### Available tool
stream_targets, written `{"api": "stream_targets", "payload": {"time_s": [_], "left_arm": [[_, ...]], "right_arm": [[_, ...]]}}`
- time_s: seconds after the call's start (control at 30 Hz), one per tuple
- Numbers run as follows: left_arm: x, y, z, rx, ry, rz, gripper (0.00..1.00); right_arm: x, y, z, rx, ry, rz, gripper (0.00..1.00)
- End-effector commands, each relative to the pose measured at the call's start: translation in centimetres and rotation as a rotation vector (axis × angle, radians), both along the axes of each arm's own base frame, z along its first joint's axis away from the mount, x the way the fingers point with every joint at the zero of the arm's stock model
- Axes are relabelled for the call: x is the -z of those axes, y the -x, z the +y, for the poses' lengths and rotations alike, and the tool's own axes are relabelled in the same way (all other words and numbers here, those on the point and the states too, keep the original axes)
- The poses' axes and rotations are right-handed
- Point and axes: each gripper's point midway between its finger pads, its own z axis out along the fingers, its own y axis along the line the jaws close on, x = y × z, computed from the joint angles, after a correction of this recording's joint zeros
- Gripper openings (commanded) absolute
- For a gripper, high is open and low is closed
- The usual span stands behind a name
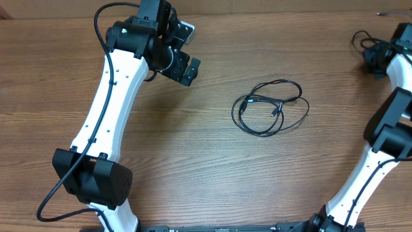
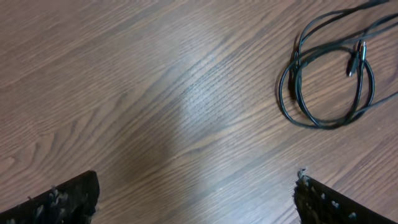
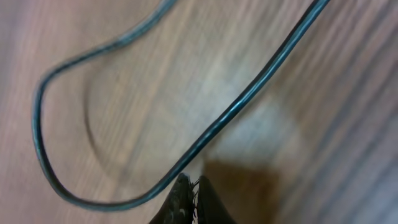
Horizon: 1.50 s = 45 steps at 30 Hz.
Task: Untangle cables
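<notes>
The cables (image 1: 265,100) lie mid-desk (image 1: 193,148) in a loose coil: thin black cords looped over one another in rough ovals, flat on the wood grain. One small silver-tipped plug (image 2: 354,62) rests inside the coil. My left claw (image 2: 198,186) hangs with its jaws at their widest, holding nothing, and the coil sits ahead and to one side of it, well apart. My right claw (image 3: 189,199), at the far right corner of the desk, has its fingers pressed together. Another thin black cord (image 3: 249,94) curves in a wide hook just beside its tips; I cannot tell whether it is pinched there.
</notes>
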Motion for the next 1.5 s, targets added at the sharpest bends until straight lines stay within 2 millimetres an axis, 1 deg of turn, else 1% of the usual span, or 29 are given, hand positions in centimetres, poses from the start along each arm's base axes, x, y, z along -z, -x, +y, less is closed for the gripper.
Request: {"api": "stream_targets", "payload": {"time_s": [0.0, 0.03, 0.07, 0.1, 0.17, 0.27, 0.3, 0.37, 0.43, 0.5, 0.57, 0.63, 0.67, 0.7, 0.73, 0.83, 0.93, 1.0, 1.1, 1.17, 1.2, 1.27, 1.33, 1.37, 1.43, 1.47], "left_arm": [[0.0, -0.8, -0.4, 0.019, 0.010, -0.029, 1.00], [-0.1, -1.0, -0.5, 0.019, 0.012, -0.039, 1.00], [-0.1, -1.2, -0.6, 0.019, 0.016, -0.045, 1.00], [-0.1, -1.2, -0.7, 0.020, 0.019, -0.047, 1.00], [-0.1, -1.3, -0.7, 0.003, 0.026, -0.042, 1.00], [-0.2, -1.4, -0.7, -0.006, 0.030, -0.044, 1.00], [-0.2, -1.5, -0.7, -0.005, 0.031, -0.050, 1.00], [-0.5, -2.0, -0.8, -0.007, 0.038, -0.072, 1.00], [-0.8, -2.5, -1.0, -0.006, 0.044, -0.096, 1.00], [-1.2, -3.0, -1.1, -0.006, 0.051, -0.124, 1.00], [-1.5, -3.7, -1.2, -0.008, 0.054, -0.154, 1.00], [-1.9, -4.6, -0.7, -0.034, 0.031, -0.197, 1.00], [-2.5, -5.9, 0.2, -0.108, 0.006, -0.244, 1.00], [-2.8, -6.5, 0.7, -0.156, -0.002, -0.270, 1.00], [-3.3, -7.2, 1.1, -0.198, -0.002, -0.297, 1.00], [-4.2, -8.3, 1.2, -0.224, 0.002, -0.356, 1.00], [-4.9, -8.9, 1.1, -0.225, 0.014, -0.390, 1.00], [-5.2, -9.2, 1.1, -0.225, 0.020, -0.406, 1.00], [-5.3, -9.3, 1.0, -0.219, 0.019, -0.415, 1.00], [-5.2, -9.2, 1.0, -0.218, 0.017, -0.411, 0.99], [-5.2, -9.2, 1.1, -0.219, 0.016, -0.407, 1.00], [-5.1, -9.1, 1.1, -0.219, 0.015, -0.404, 1.00], [-5.1, -9.1, 1.1, -0.219, 0.015, -0.404, 1.00], [-5.1, -9.1, 1.1, -0.219, 0.015, -0.404, 1.00], [-4.9, -9.0, 1.1, -0.218, 0.012, -0.395, 1.00], [-4.8, -8.9, 1.1, -0.218, 0.010, -0.389, 1.00]], "right_arm": [[-3.7, -0.6, 1.2, -0.141, -0.047, -0.068, 0.04], [-4.6, -0.5, 1.7, -0.153, -0.065, -0.072, 0.04], [-5.5, -0.4, 2.7, -0.169, -0.087, -0.077, 0.09], [-6.5, -0.4, 3.8, -0.192, -0.108, -0.084, 0.18], [-8.1, -0.1, 5.9, -0.231, -0.143, -0.084, 0.38], [-10.9, 0.5, 9.7, -0.397, -0.131, -0.088, 0.72], [-11.9, 0.6, 10.8, -0.469, -0.107, -0.094, 0.76], [-14.3, 1.2, 13.2, -0.660, -0.007, -0.105, 0.79], [-16.6, 2.0, 15.2, -0.865, 0.128, -0.116, 0.80], [-18.0, 3.1, 17.0, -1.061, 0.245, -0.110, 0.80], [-18.6, 4.7, 18.8, -1.249, 0.328, -0.088, 0.80], [-18.3, 6.1, 20.3, -1.387, 0.354, -0.058, 0.80], [-17.8, 7.0, 21.1, -1.446, 0.341, -0.035, 0.87], [-17.4, 7.5, 21.5, -1.465, 0.319, -0.018, 0.94], [-17.2, 8.0, 21.8, -1.471, 0.296, -0.003, 0.95], [-16.9, 9.4, 22.7, -1.487, 0.221, 0.017, 0.95], [-16.8, 10.4, 23.8, -1.511, 0.160, 0.019, 0.96], [-16.8, 10.7, 24.9, -1.555, 0.155, 0.015, 0.96], [-16.9, 10.5, 26.3, -1.622, 0.188, -0.002, 0.84], [-16.6, 10.1, 27.3, -1.645, 0.201, -0.013, 0.83], [-16.3, 10.0, 27.8, -1.655, 0.202, -0.015, 0.77], [-15.3, 10.1, 28.7, -1.667, 0.185, -0.006, 0.73], [-13.6, 10.6, 29.6, -1.664, 0.139, 0.022, 0.69], [-12.6, 10.9, 30.0, -1.644, 0.105, 0.041, 0.66], [-10.4, 11.6, 30.6, -1.578, 0.028, 0.087, 0.57], [-9.5, 11.9, 30.7, -1.538, -0.006, 0.107, 0.57]]}}
